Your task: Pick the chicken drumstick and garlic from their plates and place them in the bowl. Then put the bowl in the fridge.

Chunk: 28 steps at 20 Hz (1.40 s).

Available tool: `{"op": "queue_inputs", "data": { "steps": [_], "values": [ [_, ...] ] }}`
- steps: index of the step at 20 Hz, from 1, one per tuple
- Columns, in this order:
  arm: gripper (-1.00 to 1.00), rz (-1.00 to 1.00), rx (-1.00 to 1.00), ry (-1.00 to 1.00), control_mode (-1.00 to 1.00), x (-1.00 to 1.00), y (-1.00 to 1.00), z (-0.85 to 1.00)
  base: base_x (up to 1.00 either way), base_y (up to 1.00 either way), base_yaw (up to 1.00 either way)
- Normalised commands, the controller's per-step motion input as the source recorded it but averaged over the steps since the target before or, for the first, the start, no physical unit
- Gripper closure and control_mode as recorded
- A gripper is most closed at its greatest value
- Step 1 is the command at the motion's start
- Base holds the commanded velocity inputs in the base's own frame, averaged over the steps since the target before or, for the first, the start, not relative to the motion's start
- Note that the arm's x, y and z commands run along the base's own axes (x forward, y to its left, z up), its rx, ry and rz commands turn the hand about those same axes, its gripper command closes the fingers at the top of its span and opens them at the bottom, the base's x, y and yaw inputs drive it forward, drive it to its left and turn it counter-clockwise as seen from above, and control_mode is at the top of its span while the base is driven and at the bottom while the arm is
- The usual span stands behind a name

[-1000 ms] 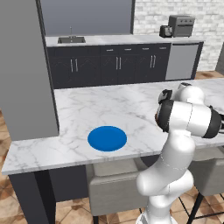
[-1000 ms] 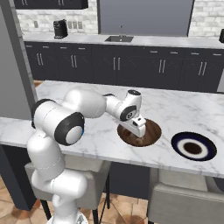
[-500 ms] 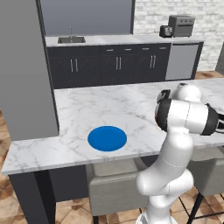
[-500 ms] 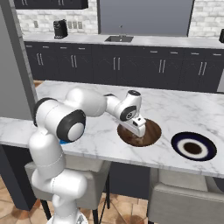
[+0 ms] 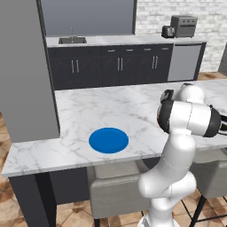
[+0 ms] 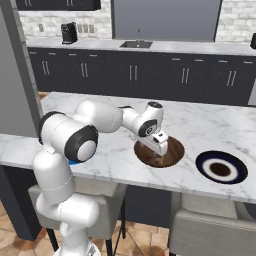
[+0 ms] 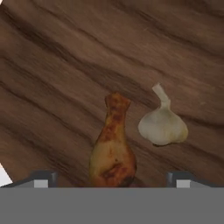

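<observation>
1. The gripper [image 7: 112,178] hangs low over the bowl [image 6: 172,153], which sits near the counter's [image 6: 105,115] front edge; its jaws stand wide, gripping nothing.
2. The chicken drumstick [image 7: 112,148] lies on the bowl's wood floor, its long axis running from the thick end between the fingertips [image 7: 43,178] to the thin end pointing away.
3. The garlic [image 7: 162,124] rests just beside it, apparently not touching, stem tilted away.
4. The blue plate [image 5: 108,140] and the navy plate [image 6: 221,167] lie near the same front edge.

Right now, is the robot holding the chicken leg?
No, nothing is held. The tool is open, with the chicken leg lying loose in the bowl.
</observation>
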Motion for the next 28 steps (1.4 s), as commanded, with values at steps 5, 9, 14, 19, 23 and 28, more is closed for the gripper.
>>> {"op": "queue_inputs", "data": {
  "steps": [5, 9, 14, 19, 23, 28],
  "values": [
    [-1.0, 0.12, 0.0, -0.02, -1.0, -0.24, 0.02, 0.35, 0.0, 0.0, 0.0],
    [-1.0, 0.25, 0.0, -0.03, -1.0, -0.35, 0.22, 0.14, 0.0, 0.0, 0.0],
    [-1.0, 0.3, -0.08, -0.04, -1.0, -0.12, 0.42, 0.05, 0.0, 0.0, 0.0],
    [-1.0, 0.36, -0.16, -0.06, -1.0, -0.07, 0.47, 0.0, 0.0, 0.0, 0.0],
    [-1.0, 0.27, -0.17, -0.04, -1.0, 0.05, 0.4, -0.05, 0.0, 0.0, 0.0],
    [-1.0, 0.23, -0.14, 0.0, -1.0, 0.19, 0.14, -0.2, 0.0, 0.0, 0.0]
  ]
}}
